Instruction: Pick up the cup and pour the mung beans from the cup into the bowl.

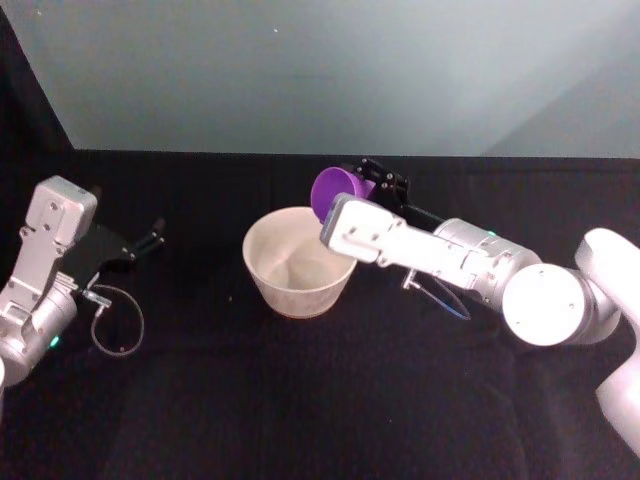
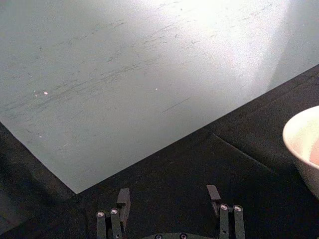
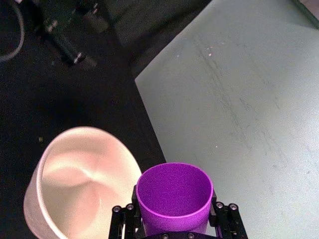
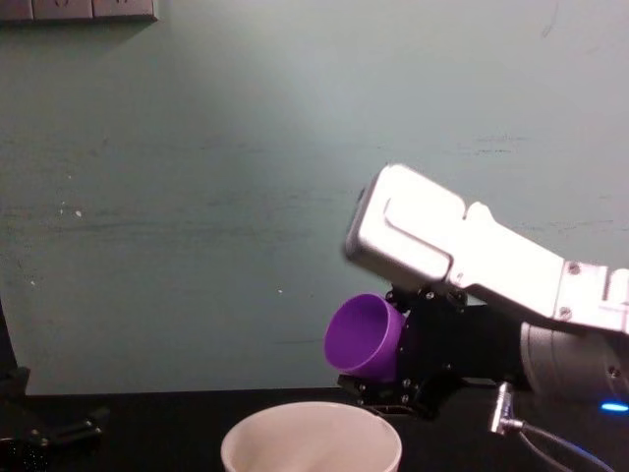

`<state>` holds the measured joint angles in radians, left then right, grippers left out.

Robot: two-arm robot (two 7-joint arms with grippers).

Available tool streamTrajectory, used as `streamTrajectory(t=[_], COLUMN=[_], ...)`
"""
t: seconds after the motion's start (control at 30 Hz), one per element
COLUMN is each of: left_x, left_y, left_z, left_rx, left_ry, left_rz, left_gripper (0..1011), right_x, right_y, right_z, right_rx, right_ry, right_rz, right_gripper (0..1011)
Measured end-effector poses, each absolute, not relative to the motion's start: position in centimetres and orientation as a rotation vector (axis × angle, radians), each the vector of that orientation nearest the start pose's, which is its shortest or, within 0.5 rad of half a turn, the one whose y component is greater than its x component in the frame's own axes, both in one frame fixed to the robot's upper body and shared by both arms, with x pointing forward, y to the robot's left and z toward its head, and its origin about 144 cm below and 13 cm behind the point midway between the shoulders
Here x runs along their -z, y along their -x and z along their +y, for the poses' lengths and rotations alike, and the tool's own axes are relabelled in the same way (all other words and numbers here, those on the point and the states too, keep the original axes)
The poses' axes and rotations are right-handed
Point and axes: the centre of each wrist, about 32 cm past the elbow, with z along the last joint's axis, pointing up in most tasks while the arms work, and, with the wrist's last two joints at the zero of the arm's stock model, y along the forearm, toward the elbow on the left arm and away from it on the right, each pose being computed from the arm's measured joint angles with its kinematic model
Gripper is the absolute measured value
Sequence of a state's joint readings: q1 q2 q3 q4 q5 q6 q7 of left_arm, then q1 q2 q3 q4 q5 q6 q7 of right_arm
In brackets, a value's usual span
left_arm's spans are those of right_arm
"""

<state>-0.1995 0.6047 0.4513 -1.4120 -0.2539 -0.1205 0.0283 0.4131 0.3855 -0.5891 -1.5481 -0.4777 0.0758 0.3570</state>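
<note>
Progress is well along: the cup (image 1: 335, 190) is already off the desk (image 1: 300, 400), tipped hard over with its mouth turned toward the bowl (image 1: 298, 292). It hangs at the bowl's far rim, just above it. In the right wrist view the cup's inside looks bare purple, with no beans to be seen. The bowl's inside also reads as plain cream, so I cannot tell whether any beans have landed. By my judgement the pick-up is done and the pour is at or near its end. What is left is at most the last of the tipping, then righting the cup.

The right gripper (image 1: 382, 186) grasps the cup low on its body. One of its fingers (image 3: 223, 209) presses each side of the wall, and the cup's open end sticks out beyond them toward the bowl.

The left gripper (image 1: 148, 240) sits idle above the desk, well apart to the bowl's left. Its fingers are spread, with nothing between them.
</note>
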Motion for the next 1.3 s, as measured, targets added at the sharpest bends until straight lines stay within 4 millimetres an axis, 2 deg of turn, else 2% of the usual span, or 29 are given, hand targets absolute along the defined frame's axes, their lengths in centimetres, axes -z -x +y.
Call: streamTrajectory(t=[0.63, 1.3], left_x=[-114.0, -114.0], left_y=[-48.9, -48.9], left_z=[31.0, 31.0], left_rx=[-1.248, -1.248], left_ry=[-0.304, -0.304], left_rz=[-0.285, -0.285], left_gripper=[1000, 1000], right_x=[-123.6, -122.8], right_y=[-52.7, -52.5], right_z=[-14.7, -13.3], right_rx=[0.581, 0.525], right_ry=[0.896, 0.987], right_rz=[-1.151, -1.326], right_gripper=[734, 734])
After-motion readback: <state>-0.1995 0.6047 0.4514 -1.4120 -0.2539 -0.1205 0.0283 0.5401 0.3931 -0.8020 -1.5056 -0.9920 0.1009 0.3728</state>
